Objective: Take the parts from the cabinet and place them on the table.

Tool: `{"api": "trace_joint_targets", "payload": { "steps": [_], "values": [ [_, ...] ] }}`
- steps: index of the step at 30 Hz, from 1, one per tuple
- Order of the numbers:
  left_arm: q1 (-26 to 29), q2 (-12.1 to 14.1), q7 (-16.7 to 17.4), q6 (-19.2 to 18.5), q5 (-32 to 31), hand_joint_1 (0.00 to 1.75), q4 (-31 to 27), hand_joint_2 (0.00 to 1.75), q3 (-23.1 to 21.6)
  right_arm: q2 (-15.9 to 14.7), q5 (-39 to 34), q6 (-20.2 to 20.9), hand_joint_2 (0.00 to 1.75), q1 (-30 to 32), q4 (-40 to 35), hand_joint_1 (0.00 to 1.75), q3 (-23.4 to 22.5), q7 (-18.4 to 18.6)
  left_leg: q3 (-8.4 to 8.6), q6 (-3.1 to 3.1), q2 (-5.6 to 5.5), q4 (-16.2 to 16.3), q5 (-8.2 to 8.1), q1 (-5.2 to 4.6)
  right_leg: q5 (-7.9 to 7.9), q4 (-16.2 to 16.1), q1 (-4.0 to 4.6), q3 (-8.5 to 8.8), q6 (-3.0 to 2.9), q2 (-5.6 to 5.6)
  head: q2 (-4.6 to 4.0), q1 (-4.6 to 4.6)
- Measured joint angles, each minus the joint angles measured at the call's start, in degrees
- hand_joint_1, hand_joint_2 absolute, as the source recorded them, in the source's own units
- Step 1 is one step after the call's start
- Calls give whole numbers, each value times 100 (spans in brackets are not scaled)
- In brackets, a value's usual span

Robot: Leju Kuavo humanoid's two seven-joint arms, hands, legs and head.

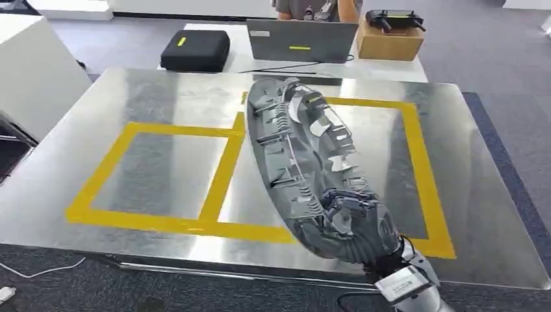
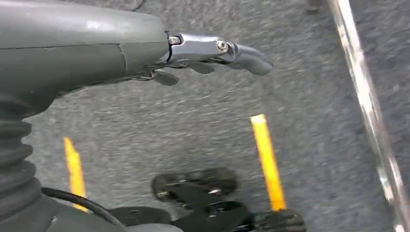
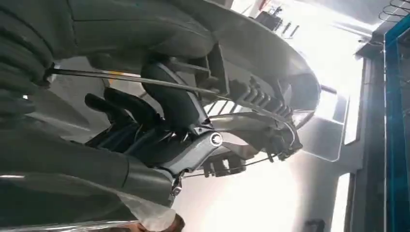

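1. We hold the round grey moulded plastic part, a wheel cover ribbed with clips and tabs (image 1: 302,162), in our right hand (image 1: 347,218), whose fingers are wrapped around the near side of the part; the right wrist view shows the dark fingers (image 3: 128,108) hooked through its inner framework.
2. The part hangs tilted above the shiny steel table (image 1: 162,175), its far side reaching out over the right-hand rectangle of yellow tape (image 1: 419,162). We cannot tell whether any edge already touches the surface.
3. Our left hand (image 2: 212,53) hangs down over grey carpet, fingers loosely extended and holding nothing.
4. We judge the part light for its size, stiff along its rim but thin-walled, so the small tabs and clips look easy to snap if pressed or knocked on the steel.
5. Held at one side only, it will want to swing and twist; a firmer hold would sit on the thick ribs near the middle, not on the fine tabs.
6. The smooth plastic could slide on the polished metal, so we would lower it flat and gently inside the tape.
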Motion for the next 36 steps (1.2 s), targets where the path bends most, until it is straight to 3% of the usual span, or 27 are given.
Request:
{"api": "trace_joint_targets", "payload": {
  "steps": [2, 3, 4, 5, 6, 7, 8, 10, 11, 12, 13, 14, 15, 16, 20, 22, 23, 24, 25, 26, 27, 29, 30, 31, 32, 33, 36],
  "values": [
    [-31, -2, 15, 0, -2, 0, 0, 175, -2, 9, 116, 4, 175, -15, 24, 175, -4, 99, 151, -88, 6, -79, -65, 23, -178, 19, 30, 201, -104, 22, 0, -4],
    [-58, -11, 18, 0, -4, 0, 0, 175, -7, 11, 217, -9, 175, -39, 31, 175, -4, 169, 74, -124, 7, 52, 87, 24, -192, -6, 35, 275, -136, 18, 0, 7],
    [-80, -13, 17, 0, -13, 0, 0, 175, -13, 17, 294, -24, 175, -42, 48, 175, -4, 222, -67, -153, 7, 325, 251, 0, -199, -59, -5, 357, -150, 13, 0, 4],
    [-103, -20, 20, 4, -15, 0, 0, 175, -26, 20, 421, -39, 175, -66, 100, 175, -4, 323, -413, -195, 62, 948, 541, 3, -242, -177, -40, 510, -188, -13, 0, -4],
    [-111, -31, 24, 2, -15, 0, 0, 175, -35, 20, 530, -48, 175, -123, 161, 175, 0, 412, -718, -229, 94, 1365, 576, 22, -285, -252, -49, 624, -224, -19, 0, -18],
    [-108, -33, 26, 0, -15, 0, 0, 175, -37, 20, 626, -52, 175, -173, 225, 175, 7, 501, -956, -266, 115, 1610, 399, 51, -332, -310, -54, 738, -221, -17, 0, -13],
    [-96, -33, 26, 0, -15, 0, 0, 175, -39, 15, 762, -65, 175, -219, 331, 175, 7, 629, -1143, -286, 128, 1705, 73, 77, -396, -350, -61, 858, -222, -12, 0, -11],
    [-82, -33, 28, -2, -15, 0, 0, 175, -39, 11, 1032, -79, 175, -295, 549, 175, 4, 831, -1398, -336, 137, 1642, -470, 114, -548, -367, -84, 1065, -209, 7, 0, -13],
    [-80, -33, 33, -2, -15, 0, 0, 175, -39, -2, 1221, -79, 175, -329, 694, 175, 4, 939, -1433, -356, 139, 1451, -464, 131, -634, -368, -104, 1184, -183, 13, 0, -13],
    [-80, -31, 35, -4, -13, 0, 0, 175, -39, -24, 1373, -76, 175, -358, 789, 175, 7, 1008, -1415, -373, 140, 1144, -241, 142, -717, -368, -122, 1287, -159, 15, 0, -11],
    [-79, -28, 44, -4, -15, 0, 0, 175, -39, -55, 1555, -70, 175, -385, 894, 175, 22, 1091, -1373, -387, 144, 743, 190, 157, -802, -367, -144, 1392, -111, 14, 0, -17],
    [-60, -26, 50, -4, -15, 0, 0, 175, -39, -100, 1723, -55, 175, -410, 1013, 175, 55, 1187, -1321, -400, 161, 303, 811, 180, -886, -375, -147, 1379, -53, 7, 0, -15],
    [-47, -42, 50, -7, -13, 0, 9, 175, -39, -158, 1872, -35, 175, -454, 1100, 175, 79, 1275, -1370, -394, 223, 146, 1154, 184, -965, -309, -134, 1567, -30, 21, 0, -31],
    [-55, -42, 63, -20, -15, 0, 11, 175, -39, -232, 2011, 20, 175, -507, 1196, 175, 116, 1364, -1362, -316, 219, 192, 1070, 157, -1039, -345, -115, 1471, 21, 33, 0, -41],
    [-56, -35, 66, -24, -9, 0, 11, 175, -39, -509, 2209, 249, 175, -709, 1427, 175, 247, 1538, -1303, -153, 187, 153, 1136, 162, -1132, -407, -153, 1560, 160, 8, 0, -11],
    [-65, -35, 63, -39, -9, 0, 11, 175, -39, -707, 2256, 393, 175, -834, 1538, 175, 358, 1604, -1290, -79, 188, 153, 1096, 147, -1526, 291, -128, 1179, 154, 2, 0, -4],
    [-69, -37, 63, -44, -9, 0, 11, 175, -39, -789, 2260, 430, 175, -872, 1585, 175, 396, 1615, -1291, -52, 188, 154, 1077, 125, -1751, 821, -121, 861, 158, 2, 0, -9],
    [-67, -37, 63, -44, -9, 0, 11, 175, -39, -852, 2269, 466, 175, -896, 1621, 175, 424, 1628, -1288, -29, 185, 155, 1060, 104, -1871, 1240, -115, 587, 157, 2, 0, -11],
    [-56, -37, 63, -48, -9, 0, 11, 175, -39, -929, 2277, 534, 175, -932, 1655, 175, 453, 1648, -1272, -13, 176, 156, 1039, 84, -1833, 1443, -105, 396, 141, 2, 0, -9],
    [-45, -35, 63, -52, -9, 0, 11, 175, -39, -1022, 2293, 631, 175, -994, 1693, 175, 509, 1685, -1243, -4, 162, 157, 1017, 66, -1612, 1321, -89, 356, 113, 2, 0, -11],
    [-43, -33, 66, -55, -7, 0, 11, 175, -39, -1111, 2291, 726, 175, -1066, 1720, 175, 555, 1720, -1209, -2, 151, 157, 999, 49, -1301, 966, -73, 448, 72, 2, 0, -11],
    [-47, -35, 70, -55, -9, 0, 11, 175, -39, -1348, 2297, 946, 175, -1259, 1768, 175, 684, 1816, -1142, -1, 137, 157, 959, 20, -644, -69, -26, 804, -36, 3, 0, -11],
    [-49, -42, 87, -57, -9, 0, 15, 175, -39, -1447, 2299, 1032, 175, -1368, 1792, 175, 733, 1862, -1142, -18, 136, 156, 955, 0, -673, -127, -4, 835, -75, -15, 0, -39],
    [-52, -31, 102, -57, -9, 0, 15, 175, -37, -1564, 2299, 1158, 175, -1498, 1821, 175, 824, 1954, -1167, -41, 131, 173, 953, 0, -620, -206, 9, 874, -68, -8, 0, -20],
    [-41, -20, 131, -57, -9, 0, 15, 175, -37, -1666, 2304, 1257, 175, -1614, 1853, 175, 912, 2026, -1180, -27, 133, 187, 945, -12, -578, -228, 1, 866, 5, -5, 0, -41],
    [-26, -13, 160, -61, -13, 0, 15, 175, -37, -1749, 2306, 1336, 0, -1721, 1886, 0, 1004, 2099, -1178, -21, 135, 180, 953, -2, -587, -225, 8, 863, 7, 5, 0, -35],
    [-25, 2, 216, -68, -57, 0, 15, 175, -37, -1978, 2323, 1456, 0, -1972, 1997, 0, 1204, 2268, -1160, -40, 135, 149, 967, 4, -585, -223, 15, 862, -3, 7, 0, -37]
  ]
}}
